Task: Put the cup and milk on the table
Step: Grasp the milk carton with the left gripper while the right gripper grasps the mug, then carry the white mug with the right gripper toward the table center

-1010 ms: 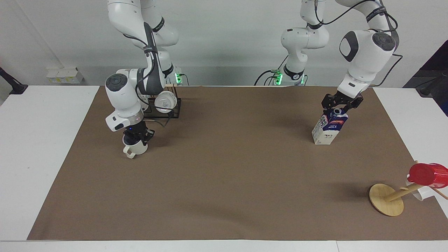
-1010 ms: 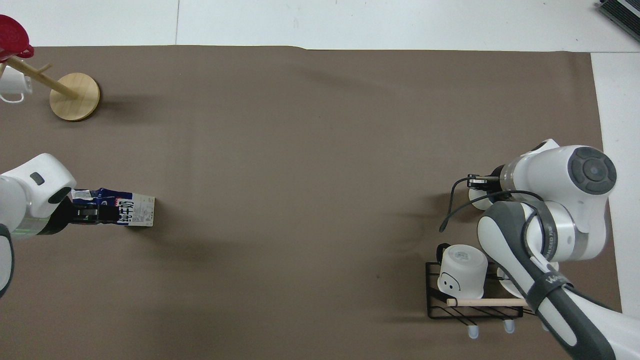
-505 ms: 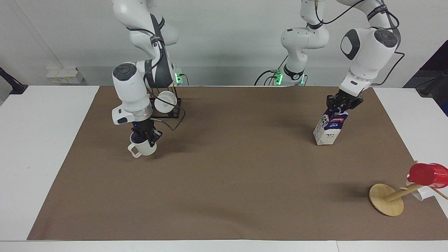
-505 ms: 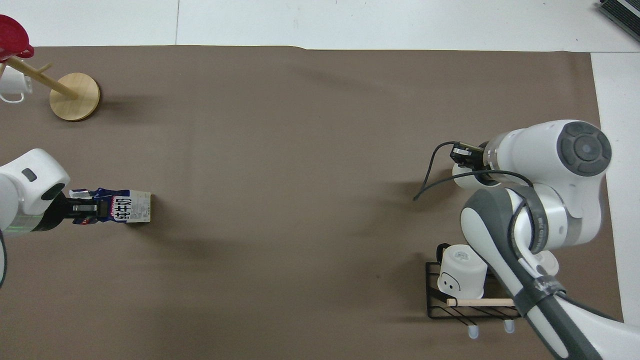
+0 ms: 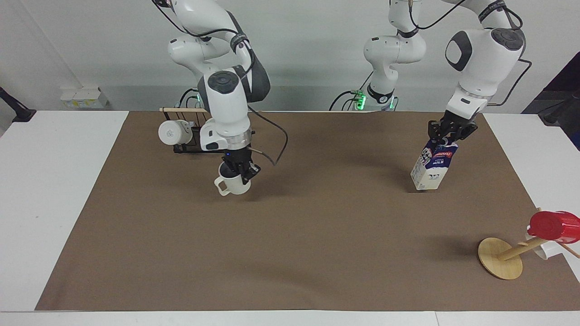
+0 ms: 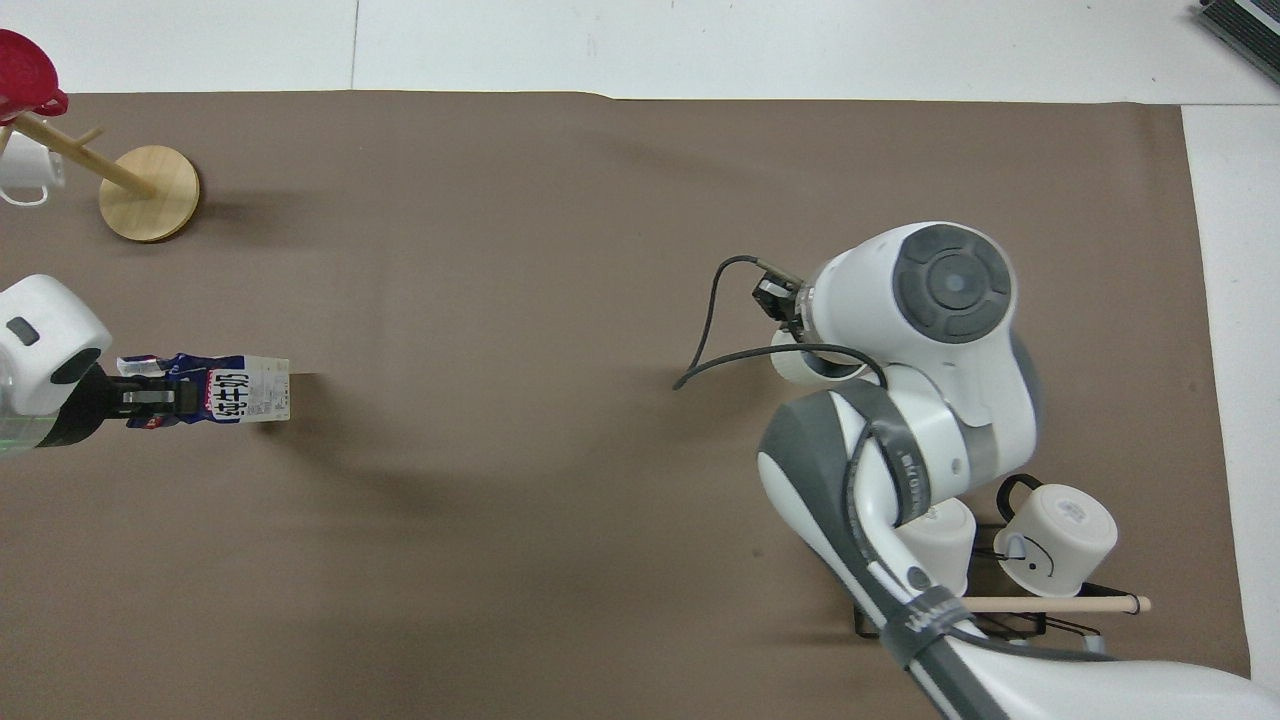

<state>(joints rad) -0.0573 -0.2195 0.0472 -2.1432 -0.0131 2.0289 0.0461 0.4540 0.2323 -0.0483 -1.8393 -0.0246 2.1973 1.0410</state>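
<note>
The right gripper [image 5: 239, 171] was over the brown mat of the worktop [image 5: 290, 253], toward the right arm's end. Its fingers were closed on the rim of the cup [image 5: 233, 184], one finger inside the mouth and one outside. The cup stood upright in the grip with its squared handle pointing toward the right arm's end; whether its base touched the mat could not be determined. In the overhead view only a sliver of the cup [image 6: 800, 367] showed beneath the arm's wrist.

The left gripper [image 5: 448, 136] was over the mat toward the left arm's end, its fingers clamped on the gable top of the milk [image 5: 433, 165]. The carton was tilted, its top leaning toward the left arm's end, with its lower edge at or just above the mat.

A black wire rack [image 5: 192, 140] holding a white mug [image 5: 174, 132] stood near the right arm's base. A wooden mug stand [image 5: 500, 258] carrying a red cup [image 5: 553, 226] stood at the left arm's end, farther from the robots than the milk.
</note>
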